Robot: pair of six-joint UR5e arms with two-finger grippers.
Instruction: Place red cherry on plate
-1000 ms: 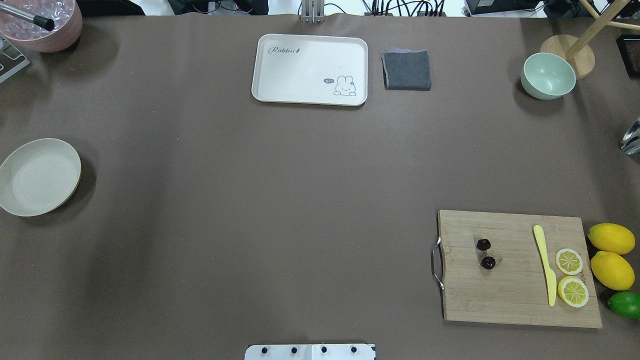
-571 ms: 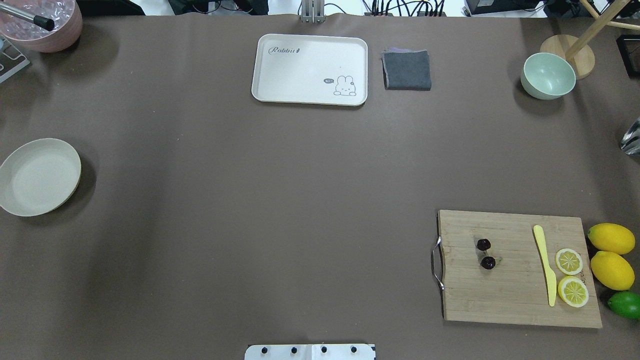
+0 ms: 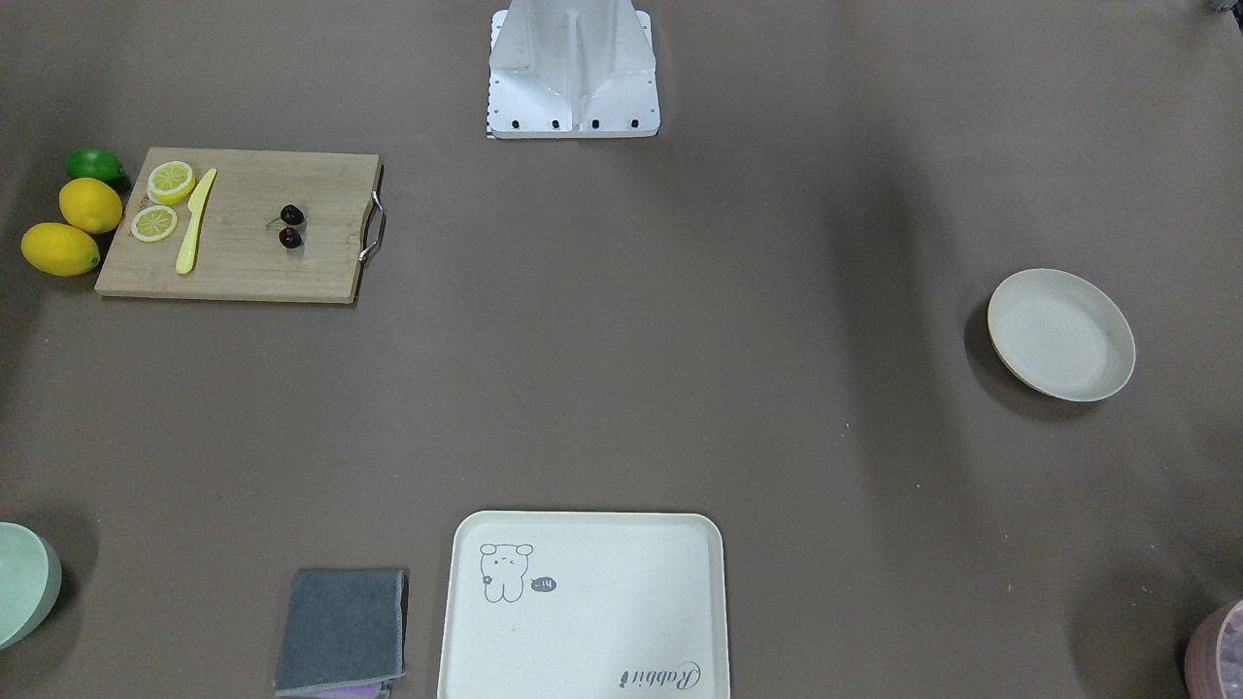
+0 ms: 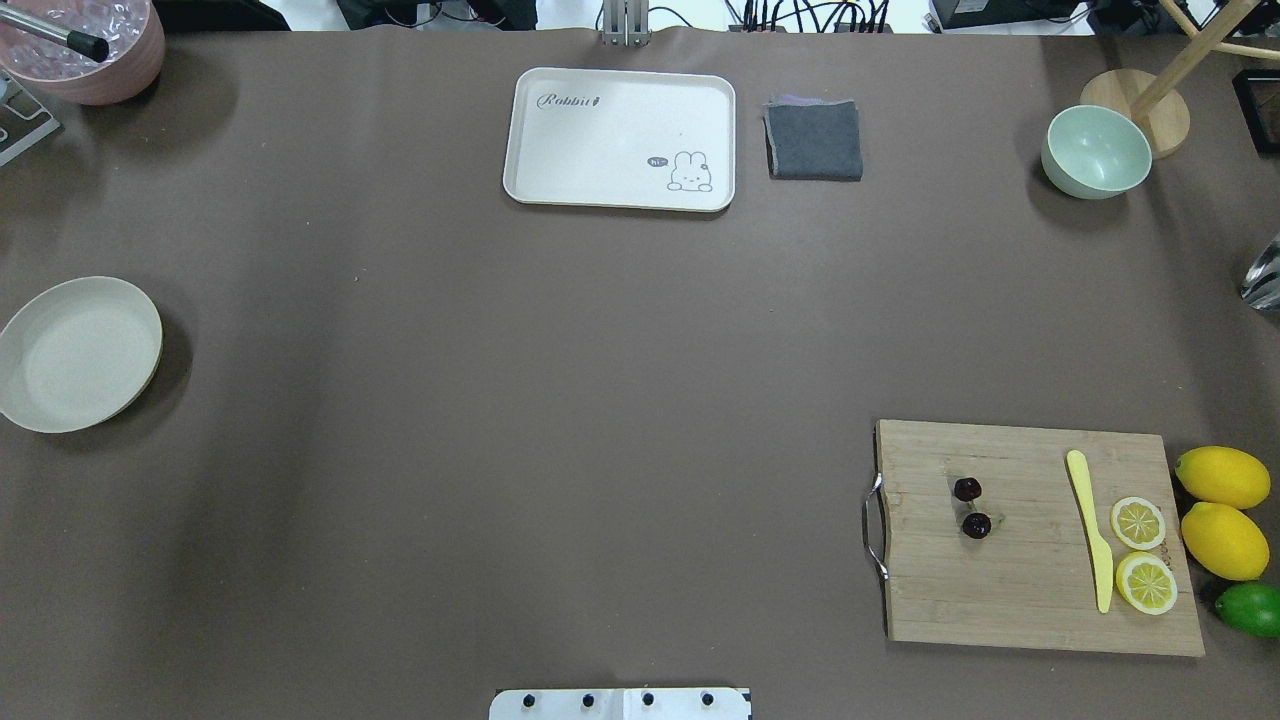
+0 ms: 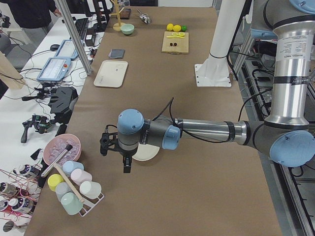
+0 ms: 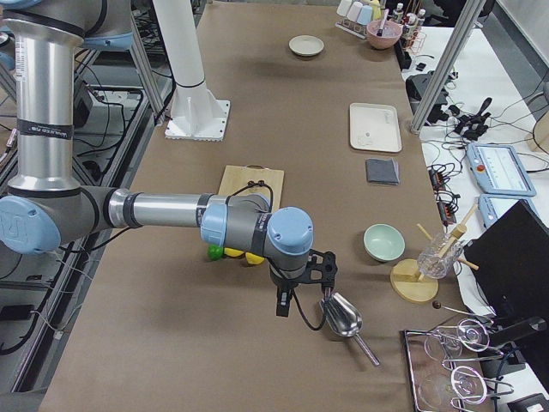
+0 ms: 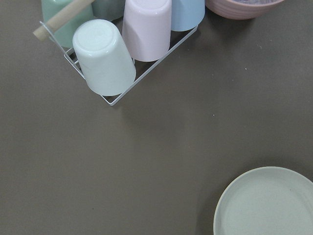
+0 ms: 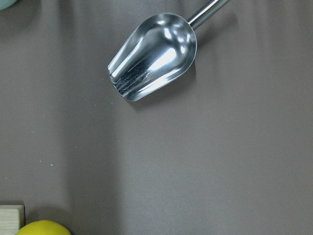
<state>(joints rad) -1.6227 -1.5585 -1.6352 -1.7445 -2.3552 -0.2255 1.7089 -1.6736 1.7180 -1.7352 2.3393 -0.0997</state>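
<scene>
1. The red cherry (image 4: 970, 507) is seen lying on a wooden cutting board (image 4: 1030, 590) at the robot's right, between the board's metal handle (image 4: 872, 528) and a yellow knife (image 4: 1090, 530)
2. The plate (image 4: 80, 355) is set on the brown surface (image 4: 560, 400) at the robot's far left, well apart from the cherry
3. The left hand (image 5: 126, 168) is held above the surface just beside the plate; it has hold of nothing, but whether it is open or closed cannot be told
4. The right hand (image 6: 280, 307) is held over the surface near a metal scoop (image 8: 154, 56); it holds nothing either, and its opening cannot be told
</scene>
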